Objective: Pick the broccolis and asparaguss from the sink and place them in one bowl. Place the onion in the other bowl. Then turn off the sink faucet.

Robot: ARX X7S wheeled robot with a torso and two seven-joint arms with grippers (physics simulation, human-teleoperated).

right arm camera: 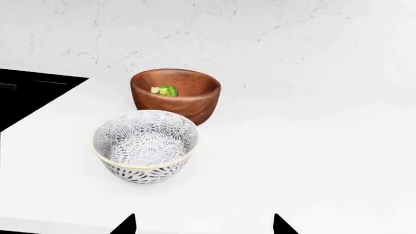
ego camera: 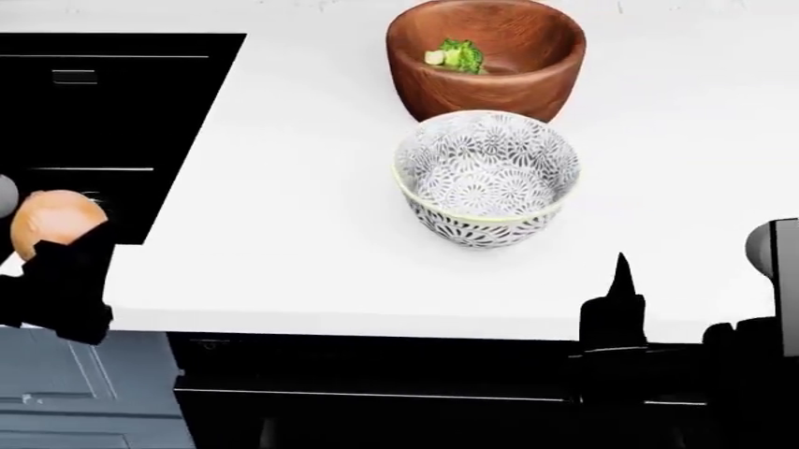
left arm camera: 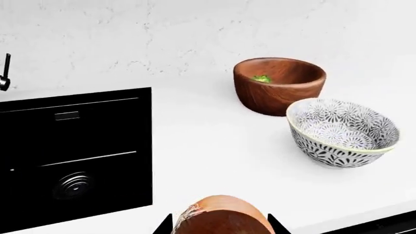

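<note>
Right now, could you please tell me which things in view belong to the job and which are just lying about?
Job:
- round yellow-orange onion in left tool
- brown wooden bowl with green vegetables
- white grey-patterned bowl
- black sink
- faucet lever

Lying about:
- nothing visible

The white bench (ego camera: 312,253) carries two bowls standing close together. The wooden bowl (ego camera: 486,58) sits farther back, near the pale wall, with a green floret inside. The patterned bowl (ego camera: 487,178) stands just in front of it. The black sink (ego camera: 75,103) is set into the bench's left part.
</note>
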